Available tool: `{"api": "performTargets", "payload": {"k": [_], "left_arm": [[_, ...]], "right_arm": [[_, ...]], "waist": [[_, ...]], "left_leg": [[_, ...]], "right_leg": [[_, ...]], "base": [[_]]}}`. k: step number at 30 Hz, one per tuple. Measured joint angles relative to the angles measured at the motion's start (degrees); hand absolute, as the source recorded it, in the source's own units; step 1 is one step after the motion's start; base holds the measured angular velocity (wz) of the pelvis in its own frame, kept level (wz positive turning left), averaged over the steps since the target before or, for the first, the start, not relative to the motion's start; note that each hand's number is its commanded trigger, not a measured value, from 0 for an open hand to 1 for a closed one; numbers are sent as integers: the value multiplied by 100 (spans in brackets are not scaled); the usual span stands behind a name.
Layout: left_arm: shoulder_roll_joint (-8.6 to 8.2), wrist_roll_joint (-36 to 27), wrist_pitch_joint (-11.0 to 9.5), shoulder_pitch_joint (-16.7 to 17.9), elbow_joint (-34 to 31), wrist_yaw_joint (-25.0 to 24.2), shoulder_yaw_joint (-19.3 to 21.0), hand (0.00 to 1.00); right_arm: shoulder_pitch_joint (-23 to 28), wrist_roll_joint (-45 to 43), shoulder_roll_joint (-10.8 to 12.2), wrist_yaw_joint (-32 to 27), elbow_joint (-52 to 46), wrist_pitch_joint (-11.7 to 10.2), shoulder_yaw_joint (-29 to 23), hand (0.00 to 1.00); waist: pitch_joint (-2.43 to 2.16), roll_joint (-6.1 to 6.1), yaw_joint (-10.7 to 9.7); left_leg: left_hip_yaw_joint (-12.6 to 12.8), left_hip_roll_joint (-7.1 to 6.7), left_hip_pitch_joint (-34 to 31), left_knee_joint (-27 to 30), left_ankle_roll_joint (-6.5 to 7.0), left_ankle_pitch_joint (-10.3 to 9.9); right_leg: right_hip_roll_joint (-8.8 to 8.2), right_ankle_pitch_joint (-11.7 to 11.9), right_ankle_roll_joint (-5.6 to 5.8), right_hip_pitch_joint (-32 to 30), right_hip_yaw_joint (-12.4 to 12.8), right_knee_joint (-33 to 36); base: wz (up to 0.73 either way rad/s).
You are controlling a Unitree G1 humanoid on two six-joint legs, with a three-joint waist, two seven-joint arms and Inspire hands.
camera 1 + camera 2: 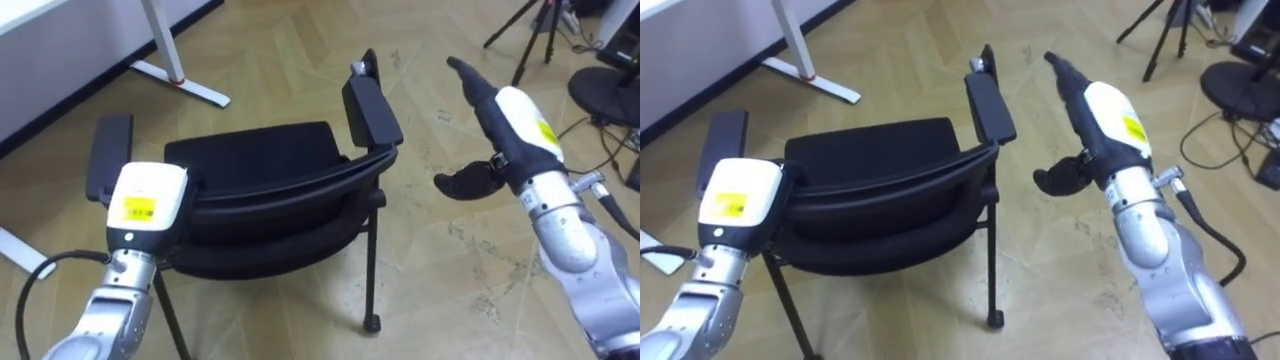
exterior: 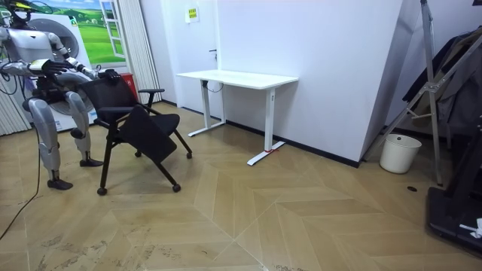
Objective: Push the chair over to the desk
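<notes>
My left hand (image 1: 148,200) at black chair (image 1: 255,155) backrest (image 1: 300,190), grip can't tell. My right hand (image 1: 510,125) open, apart right of armrest (image 1: 372,112); I should set it on backrest, push evenly.

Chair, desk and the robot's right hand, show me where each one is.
chair (image 1: 250,160): left eye view, on the seat.
desk (image 2: 237,77): room view, on the tabletop.
right hand (image 1: 515,125): left eye view, on the white back of the hand.
</notes>
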Motion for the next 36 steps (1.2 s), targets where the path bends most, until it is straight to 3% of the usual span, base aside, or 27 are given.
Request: {"api": "performTargets", "payload": {"k": [4,11,22,28,30,32,36], "left_arm": [[29,2,-36,-8,-17,-40,0,100],[149,0,-67,-148,-3,-113,-128,100],[176,-16,-84,-331,121,-37,-372,100],[185,-40,-82,-419,240,-2,-464,100],[184,-44,-63,-483,259,-13,-536,100],[177,-44,-65,-516,259,-15,-560,100],[171,-52,-66,-586,243,-17,-677,100]], "right_arm": [[-37,-429,-20,155,-2,-113,7,0],[-192,-1077,-170,162,-10,-162,267,0],[-206,-1574,-218,161,-102,-189,937,0],[-565,-1667,-214,158,-101,-200,1267,0],[-586,-1699,-175,156,-92,-207,1335,0],[-642,-1785,10,156,-24,-201,1334,0],[-653,-1802,80,150,-9,-183,1341,0]], "waist": [[-6,-30,26],[-3,-201,120],[-2,-192,270],[11,-189,284],[30,-207,283],[39,-220,291],[40,-220,398]], "left_leg": [[-3,2,4,-1,0,0],[-2,7,17,12,0,1],[-49,10,3,2,0,1],[-86,15,8,2,-1,2],[-152,30,9,7,-3,3],[-176,43,-2,11,-6,4],[-232,46,-36,12,-10,7]], "right_leg": [[-1,0,0,5,-8,3],[-1,4,-6,22,-9,12],[-1,4,-7,24,-40,1],[-1,4,-7,43,-101,2],[-1,4,-7,84,-222,-2],[-1,10,-16,107,-338,-45],[-1,16,-26,116,-384,-86]], "base": [[0],[0],[1],[3],[17],[9],[6]]}}
